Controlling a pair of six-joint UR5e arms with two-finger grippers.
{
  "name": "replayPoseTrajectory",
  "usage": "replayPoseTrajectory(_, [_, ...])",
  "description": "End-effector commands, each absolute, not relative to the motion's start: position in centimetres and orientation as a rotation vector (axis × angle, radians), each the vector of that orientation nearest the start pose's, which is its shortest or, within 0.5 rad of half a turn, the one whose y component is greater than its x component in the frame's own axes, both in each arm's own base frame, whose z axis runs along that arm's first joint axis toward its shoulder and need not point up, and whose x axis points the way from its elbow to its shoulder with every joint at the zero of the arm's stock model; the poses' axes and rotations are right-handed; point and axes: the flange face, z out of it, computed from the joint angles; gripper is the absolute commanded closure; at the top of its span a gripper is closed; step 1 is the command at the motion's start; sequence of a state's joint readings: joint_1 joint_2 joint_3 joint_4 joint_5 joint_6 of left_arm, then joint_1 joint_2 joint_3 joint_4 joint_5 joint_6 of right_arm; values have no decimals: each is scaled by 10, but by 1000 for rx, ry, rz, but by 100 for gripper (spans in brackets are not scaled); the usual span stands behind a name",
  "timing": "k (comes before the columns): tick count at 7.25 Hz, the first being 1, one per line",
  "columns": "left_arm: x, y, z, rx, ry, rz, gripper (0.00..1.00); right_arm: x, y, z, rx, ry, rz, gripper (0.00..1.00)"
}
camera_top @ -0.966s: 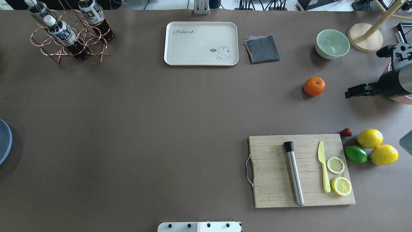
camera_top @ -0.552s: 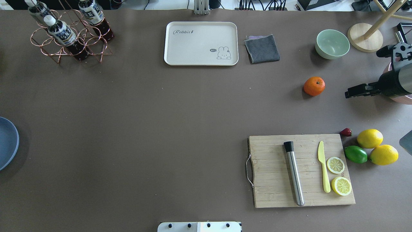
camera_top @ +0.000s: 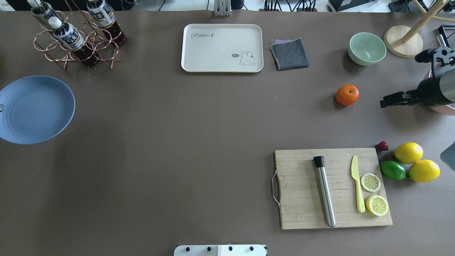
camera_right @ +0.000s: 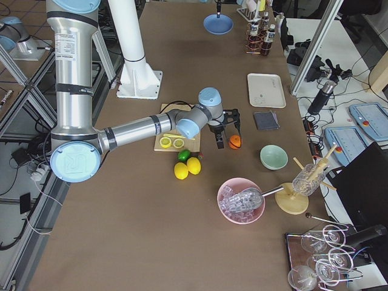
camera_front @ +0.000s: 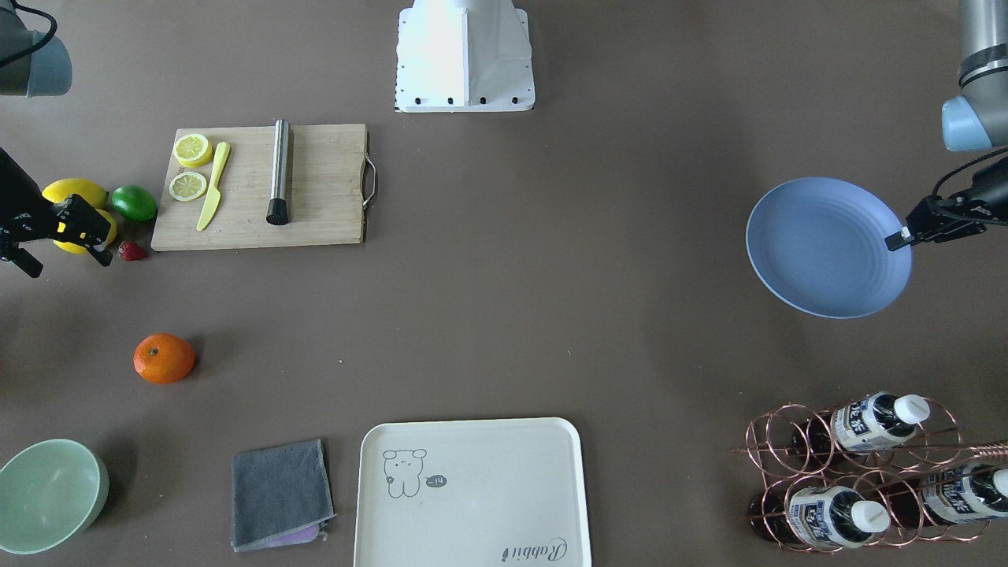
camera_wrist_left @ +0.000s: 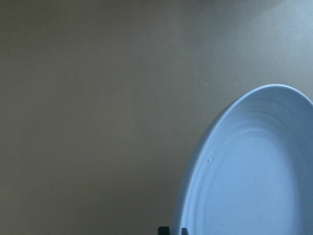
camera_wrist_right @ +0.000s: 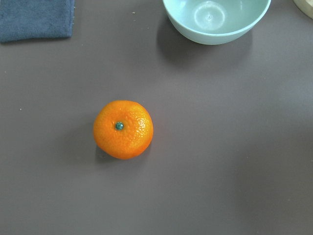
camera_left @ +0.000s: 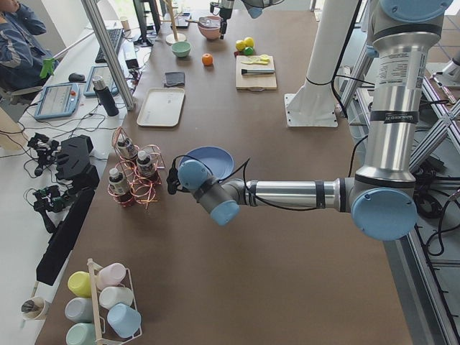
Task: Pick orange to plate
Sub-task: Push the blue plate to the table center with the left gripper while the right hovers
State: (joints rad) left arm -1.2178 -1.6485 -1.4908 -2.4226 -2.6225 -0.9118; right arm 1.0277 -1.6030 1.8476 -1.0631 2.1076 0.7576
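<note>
The orange (camera_top: 347,95) lies on the brown table at the right, between the mint bowl and the cutting board; it also shows as the orange (camera_front: 164,358) and the orange (camera_wrist_right: 123,129) with its stem dimple up. My right gripper (camera_top: 384,103) hovers open just right of it, fingers spread in the front view (camera_front: 69,266). The periwinkle plate (camera_top: 33,108) hangs above the table at the far left, with my left gripper (camera_front: 898,236) shut on its rim. The wrist view shows the plate (camera_wrist_left: 254,171) tilted.
A cream tray (camera_top: 222,48) and grey cloth (camera_top: 289,54) sit at the back, a mint bowl (camera_top: 367,48) beyond the orange. A cutting board (camera_top: 302,199) holds tools and lemon slices; lemons and a lime (camera_top: 392,170) lie beside it. A bottle rack (camera_top: 76,39) stands near the plate.
The plate has come in from the left edge, moving right and toward the far side of the table, held by the left gripper. The right gripper has barely moved; the orange is still.
</note>
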Motion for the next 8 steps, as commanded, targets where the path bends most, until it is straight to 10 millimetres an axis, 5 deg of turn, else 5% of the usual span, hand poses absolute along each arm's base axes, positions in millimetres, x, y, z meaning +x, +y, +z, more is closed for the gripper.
replayPoseTrajectory(1, [315, -504, 410, 21, 1276, -112, 100, -187, -469, 487, 273, -850, -2, 0])
replayPoseTrajectory(2, [411, -477, 362, 29, 1292, -117, 100, -186, -469, 487, 274, -849, 0, 0])
replayPoseTrajectory(3, [475, -469, 330, 79, 1295, -135, 100, -187, -469, 488, 270, -849, -1, 0])
replayPoseTrajectory(4, [516, -479, 311, 90, 1291, -161, 100, -186, -469, 488, 271, -848, 0, 0])
replayPoseTrajectory(7, [556, -475, 290, 131, 1289, -171, 100, -187, -469, 487, 269, -850, -2, 0])
replayPoseTrajectory(8, [555, -475, 290, 134, 1292, -169, 88, -187, -469, 487, 269, -850, -2, 0])
